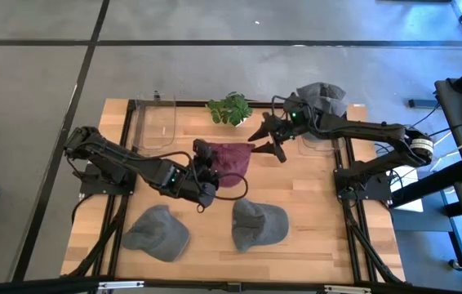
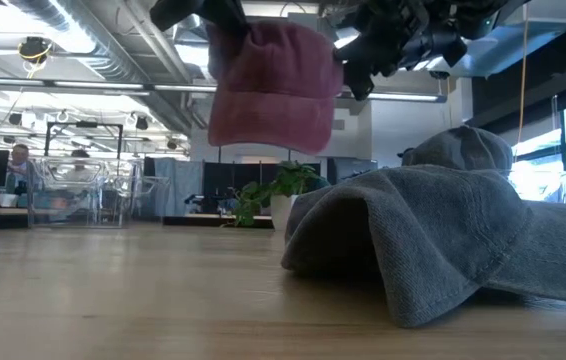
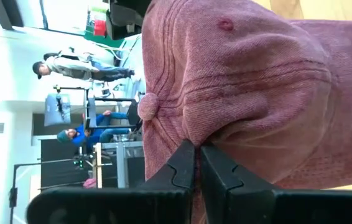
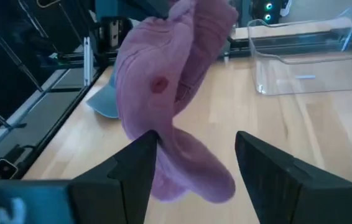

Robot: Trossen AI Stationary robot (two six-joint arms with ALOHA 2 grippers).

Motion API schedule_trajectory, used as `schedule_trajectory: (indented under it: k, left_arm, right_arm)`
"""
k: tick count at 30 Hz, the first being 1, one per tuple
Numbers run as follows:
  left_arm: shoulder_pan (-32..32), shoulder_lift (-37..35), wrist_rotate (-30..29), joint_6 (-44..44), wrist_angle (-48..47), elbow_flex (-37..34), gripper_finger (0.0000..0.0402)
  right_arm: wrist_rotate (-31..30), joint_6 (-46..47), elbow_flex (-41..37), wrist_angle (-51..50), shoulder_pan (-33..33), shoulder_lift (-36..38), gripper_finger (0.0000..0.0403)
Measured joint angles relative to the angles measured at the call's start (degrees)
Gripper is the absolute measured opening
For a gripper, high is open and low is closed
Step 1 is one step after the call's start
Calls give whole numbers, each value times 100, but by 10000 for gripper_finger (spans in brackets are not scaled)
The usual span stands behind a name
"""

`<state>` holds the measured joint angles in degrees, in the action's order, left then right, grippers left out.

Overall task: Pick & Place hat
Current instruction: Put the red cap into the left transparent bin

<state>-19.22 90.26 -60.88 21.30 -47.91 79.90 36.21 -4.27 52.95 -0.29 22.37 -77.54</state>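
Observation:
A maroon hat (image 1: 233, 162) hangs in the air over the middle of the table, well above the wood in the low view (image 2: 273, 90). My left gripper (image 1: 202, 165) is shut on it (image 3: 199, 162). My right gripper (image 1: 265, 140) is open just to the hat's right and toward the far side. In its wrist view (image 4: 194, 155) the hat (image 4: 163, 93) hangs in front of the open fingers, with its lower flap between them. Two grey hats (image 1: 159, 233) (image 1: 259, 224) lie flat near the table's near edge. A third grey hat (image 1: 322, 98) sits at the far right. My left gripper pinches a fold of the maroon hat's crown (image 3: 196, 134) between its two shut fingers (image 3: 182, 171), a little off the top button (image 3: 147, 107). The fingers come level from the table's left. The hat is lifted clear and droops beside and below them. My right gripper: the hat's lower flap (image 4: 188, 168) lies close by one finger (image 4: 140, 168); I cannot tell whether they touch.
A clear bin (image 1: 153, 122) stands at the far left and another (image 1: 321, 139) at the far right under the third grey hat. A small potted plant (image 1: 231, 109) sits at the far edge between them. Bare wood (image 1: 313, 204) lies right of the grey hats. People show in the room behind.

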Motion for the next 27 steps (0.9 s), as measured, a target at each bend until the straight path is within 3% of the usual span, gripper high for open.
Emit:
schedule_trajectory:
  k: [5,13,20,27]
  left_arm:
    - [52,0,7,-32,10,0,5]
    - [129,-7,22,-506,14,0,20]
    - [111,-39,-55,-975,18,2,40]
    - [112,-361,559,-1993,18,9,74]
  right_arm:
    - [2,322,0,8,-211,0,168]
    - [257,384,153,-22,-363,4,12]
    - [229,66,912,-1245,-361,4,6]
    - [-334,-847,2010,-3052,-361,4,4]
